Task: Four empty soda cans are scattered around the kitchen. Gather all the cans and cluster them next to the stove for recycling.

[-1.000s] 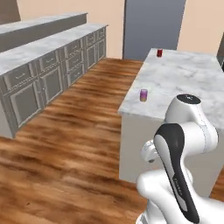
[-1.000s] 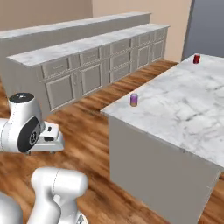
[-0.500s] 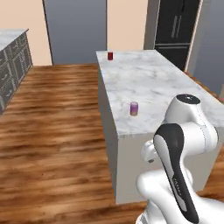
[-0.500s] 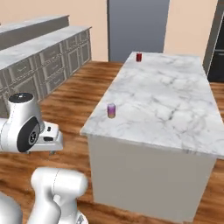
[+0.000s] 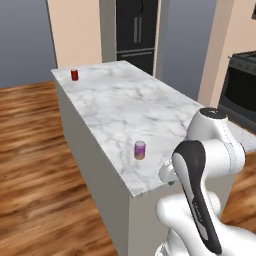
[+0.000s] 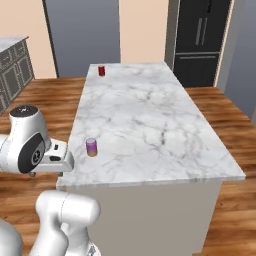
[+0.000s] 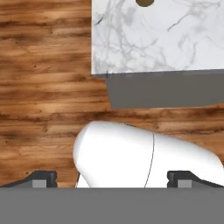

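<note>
While the robot faced the short end of the marble island [image 6: 150, 120], its arm was folded close to its body and the gripper [image 7: 111, 180] looked down at the wood floor [image 5: 35, 165] and the island's edge, well short of anything. Its two fingertips [image 7: 41, 179] stood wide apart with nothing between them. The purple can [image 5: 140, 150] stood upright near the closest corner of the countertop, and a red can [image 5: 74, 74] stood upright at the far end — well apart from it. The stove [image 5: 239, 85] showed off to the right, beyond the island. I judged the purple can the sensible first pick: the arm would need to unfold, rise over the counter edge, and come down squarely so the fingers straddled the can's sides — a glancing touch could tip so light a thing.
</note>
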{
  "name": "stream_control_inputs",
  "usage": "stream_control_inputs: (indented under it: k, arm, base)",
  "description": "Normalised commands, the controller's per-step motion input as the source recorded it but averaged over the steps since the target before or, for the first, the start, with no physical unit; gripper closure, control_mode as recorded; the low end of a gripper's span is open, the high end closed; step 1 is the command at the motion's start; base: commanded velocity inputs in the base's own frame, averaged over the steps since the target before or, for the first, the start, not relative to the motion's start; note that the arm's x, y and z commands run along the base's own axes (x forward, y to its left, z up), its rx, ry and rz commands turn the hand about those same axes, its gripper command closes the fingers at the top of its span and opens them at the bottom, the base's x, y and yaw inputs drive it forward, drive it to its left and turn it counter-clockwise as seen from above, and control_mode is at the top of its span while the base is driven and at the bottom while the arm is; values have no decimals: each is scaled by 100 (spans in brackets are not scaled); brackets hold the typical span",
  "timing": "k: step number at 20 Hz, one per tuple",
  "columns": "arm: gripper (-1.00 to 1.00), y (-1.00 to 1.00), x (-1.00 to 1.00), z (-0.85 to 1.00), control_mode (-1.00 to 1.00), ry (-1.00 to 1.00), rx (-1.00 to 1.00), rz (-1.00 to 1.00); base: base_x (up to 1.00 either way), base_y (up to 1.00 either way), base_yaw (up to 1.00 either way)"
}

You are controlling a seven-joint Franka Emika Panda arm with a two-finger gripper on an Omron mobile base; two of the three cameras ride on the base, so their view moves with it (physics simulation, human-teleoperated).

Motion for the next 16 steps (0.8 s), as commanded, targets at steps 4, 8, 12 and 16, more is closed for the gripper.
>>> stream_control_inputs:
  k: [4, 8, 12, 16]
  arm:
    - [-100, 0, 0, 0, 100, 0, 0, 0]
    - [-100, 0, 0, 0, 100, 0, 0, 0]
    - [-100, 0, 0, 0, 100, 0, 0, 0]
    - [-100, 0, 0, 0, 100, 0, 0, 0]
  base:
    - [87, -4, -8]
    - [37, 2, 0]
    - [0, 0, 0]
    - [0, 0, 0]
